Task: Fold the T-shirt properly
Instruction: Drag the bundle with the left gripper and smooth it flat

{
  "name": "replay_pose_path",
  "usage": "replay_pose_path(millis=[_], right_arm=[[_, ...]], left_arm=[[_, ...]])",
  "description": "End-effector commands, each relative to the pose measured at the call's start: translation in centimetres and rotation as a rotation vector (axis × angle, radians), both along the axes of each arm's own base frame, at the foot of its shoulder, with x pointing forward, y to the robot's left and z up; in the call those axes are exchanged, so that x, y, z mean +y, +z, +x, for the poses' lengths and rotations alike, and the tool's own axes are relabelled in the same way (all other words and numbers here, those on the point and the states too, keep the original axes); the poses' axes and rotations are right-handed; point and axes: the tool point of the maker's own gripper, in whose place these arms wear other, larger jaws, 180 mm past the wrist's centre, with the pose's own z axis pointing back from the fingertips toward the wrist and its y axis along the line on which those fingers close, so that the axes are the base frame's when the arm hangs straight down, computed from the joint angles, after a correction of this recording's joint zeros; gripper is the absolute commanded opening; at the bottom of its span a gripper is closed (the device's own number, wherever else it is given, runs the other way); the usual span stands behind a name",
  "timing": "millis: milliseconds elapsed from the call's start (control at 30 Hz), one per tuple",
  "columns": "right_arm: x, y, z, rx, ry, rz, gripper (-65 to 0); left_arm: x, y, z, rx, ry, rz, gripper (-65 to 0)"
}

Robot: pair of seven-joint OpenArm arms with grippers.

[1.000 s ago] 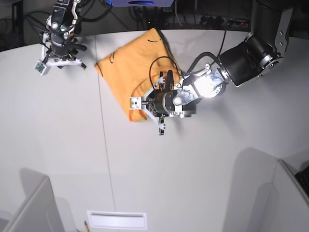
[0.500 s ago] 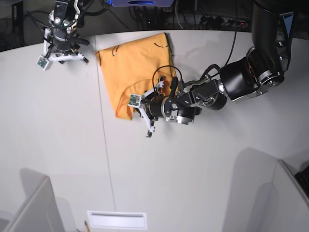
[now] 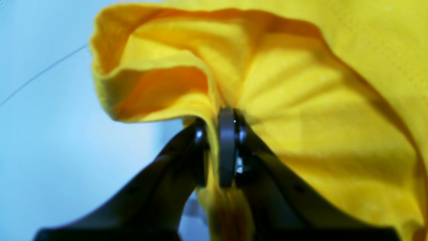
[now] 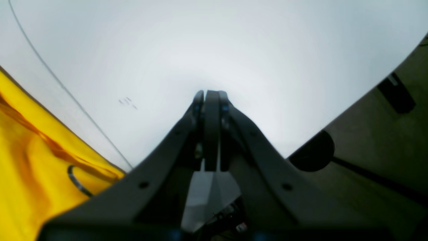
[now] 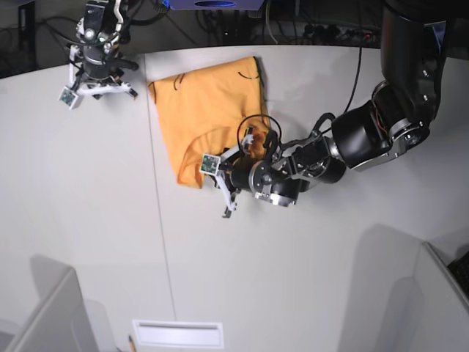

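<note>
Fabric is pinched in the left gripper (image 3: 217, 147), whose jaws are nearly closed on a gathered fold of the T-shirt (image 5: 209, 110), the cloth fanning out in creases above the fingertips in the left wrist view. Over the last second this gripper has moved slightly toward the base view's near side, and the garment has swung with it: the corner that pointed up toward the table's far edge now lies flatter, and the shirt sits as a squarer shape on the white table (image 5: 308, 264), between the two arms and close to the far edge. The right gripper (image 4: 209, 100) is fully closed on nothing, hovering over bare table just beside the shirt's far-left corner; it has drifted only slightly. Judging from this, the left arm is dragging a held edge to straighten or turn over part of the shirt, so the fold looks under way but unfinished, with cloth bunched near the grip.
</note>
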Motion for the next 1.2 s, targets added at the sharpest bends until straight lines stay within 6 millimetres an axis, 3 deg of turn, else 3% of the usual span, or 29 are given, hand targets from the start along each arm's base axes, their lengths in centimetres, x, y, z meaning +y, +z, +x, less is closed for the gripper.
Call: replay_pose_path(millis=[0,233,533,767,967,1167], right_arm=[[0.6,0.1,0.2,-0.011,0.014,0.001,-65.0],[4.8,-1.3,1.2,0.005,0.11,0.069,-65.0],[7.4,-2.1,1.6,0.019,0.172,0.102,-65.0],[7.3,-2.1,1.9,0.014,0.174,0.098,-65.0],[7.3,-2.0,2.0,0.013,0.178,0.098,-65.0],[7.5,-2.1,1.9,0.015,0.182,0.101,-65.0]], left_arm=[[2.4,-0.4,1.9,-0.049,0.006,0.121,-65.0],[-0.2,-0.3,1.2,-0.021,-0.022,0.095,-65.0],[-2.6,-1.0,0.9,0.005,-0.015,0.09,-65.0],[-3.2,-0.3,1.1,0.033,0.009,0.052,-65.0],[-4.5,2.9,3.0,0.086,0.082,-0.058,-65.0],[-5.4,5.1,4.5,0.085,0.105,-0.107,-28.5]])
